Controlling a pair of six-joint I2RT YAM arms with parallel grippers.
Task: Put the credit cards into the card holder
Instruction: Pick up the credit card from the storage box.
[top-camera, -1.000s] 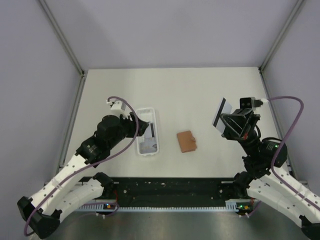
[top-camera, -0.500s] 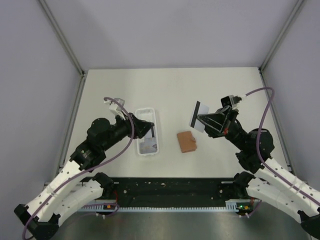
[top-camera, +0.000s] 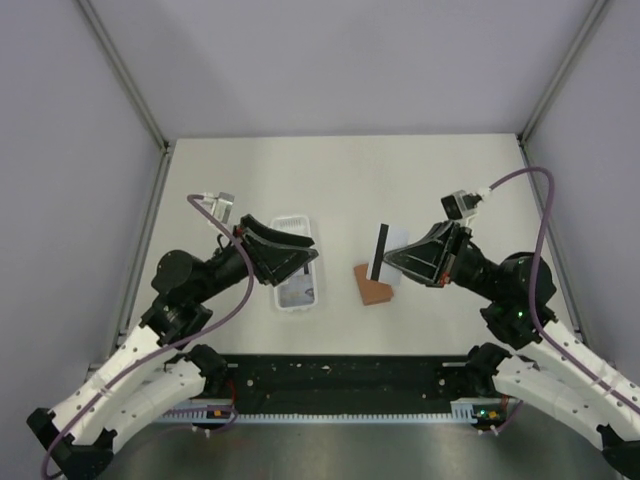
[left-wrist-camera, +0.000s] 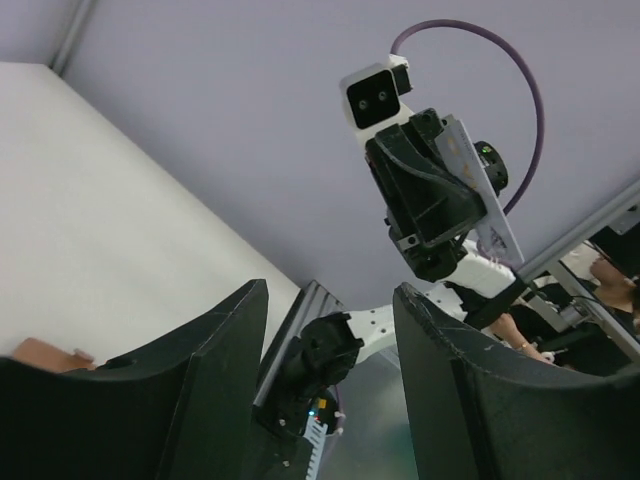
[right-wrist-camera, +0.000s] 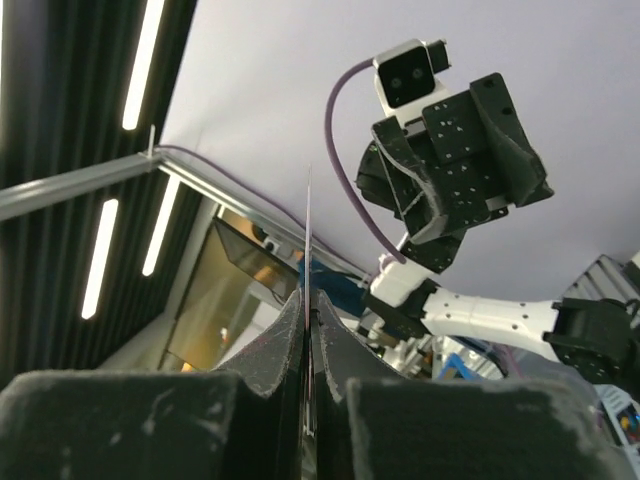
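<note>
You have one credit card (top-camera: 381, 253) pinched between the tight-closed jaws of the right gripper (top-camera: 392, 262); it stands on edge, thin and silvery, long axis crosswise to the fingers, dark stripe along the edge farthest from them; one orange-brown, leather-like card holder (top-camera: 372, 290) lies flat far below those tips; the left gripper (top-camera: 300, 255) hangs spread and empty over one white plastic tray (top-camera: 292, 220); at least one more card (top-camera: 296, 291) lies inside.

Orange-brown card holder (top-camera: 372, 291) folded shut, flat mid-table, pale dark-striped credit card (top-camera: 386, 246) upright over its far edge, grey card (top-camera: 297, 293) lying flat to the left
</note>
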